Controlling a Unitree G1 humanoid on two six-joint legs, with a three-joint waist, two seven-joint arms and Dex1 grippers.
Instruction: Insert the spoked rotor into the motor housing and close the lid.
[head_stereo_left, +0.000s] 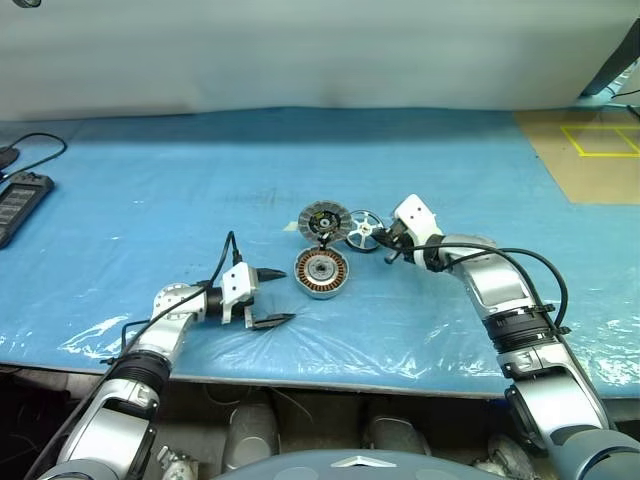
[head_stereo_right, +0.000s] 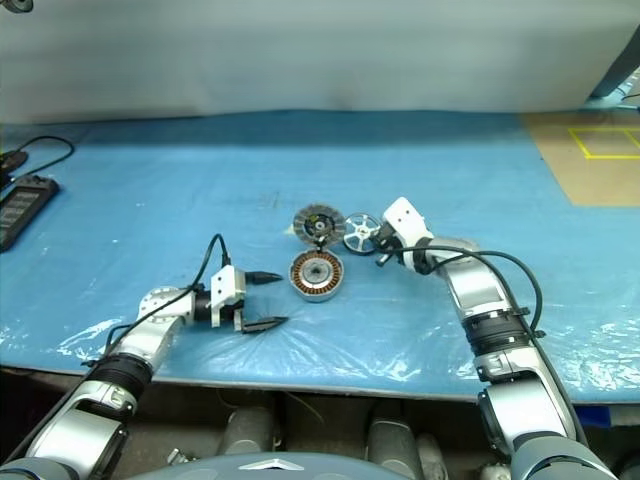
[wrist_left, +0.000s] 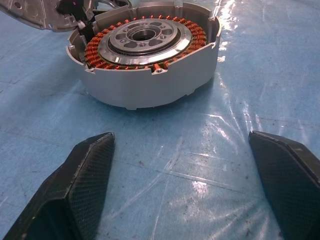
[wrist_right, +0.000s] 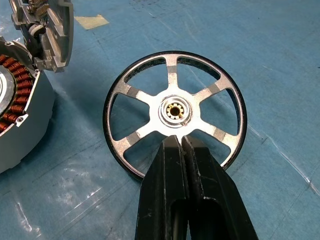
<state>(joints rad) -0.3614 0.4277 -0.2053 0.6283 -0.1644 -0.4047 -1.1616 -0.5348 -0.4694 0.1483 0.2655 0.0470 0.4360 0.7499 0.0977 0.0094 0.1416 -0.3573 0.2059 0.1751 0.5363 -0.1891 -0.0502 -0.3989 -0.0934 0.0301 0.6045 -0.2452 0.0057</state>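
Step in hand: rotor pickup, first half of the task. Nothing inserted yet.

Right gripper has its two black fingers pressed together over the near part of the spoked rotor, tips meeting just short of the hub. From the wrist view they look pinched on a spoke or the rim edge at the rotor's 6 o'clock, but I can't tell whether metal is actually between the pads or whether they have closed on top of it. Rotor appears to stand tilted up on edge, not lifted.

Layout, head camera: motor housing sits mid-table, open side up, copper windings exposed, cavity empty. The lid stands tilted open at the housing's 12 o'clock, joined at the edge. The rotor is at roughly 1–2 o'clock from the housing, just beside the lid, apart from the housing.

Left gripper is spread wide, empty, parked at the housing's 9 o'clock, near but not touching; its fingers frame the housing wall in the wrist view.

Next move calls for:
- verifying the pinch holds on lift; a thin, flat part could slip
- carrying the rotor toward 7–8 o'clock over the housing, clear of the raised lid
- levelling and centring on the bore before lowering
- left gripper bracing the housing, probably, then folding the lid down.
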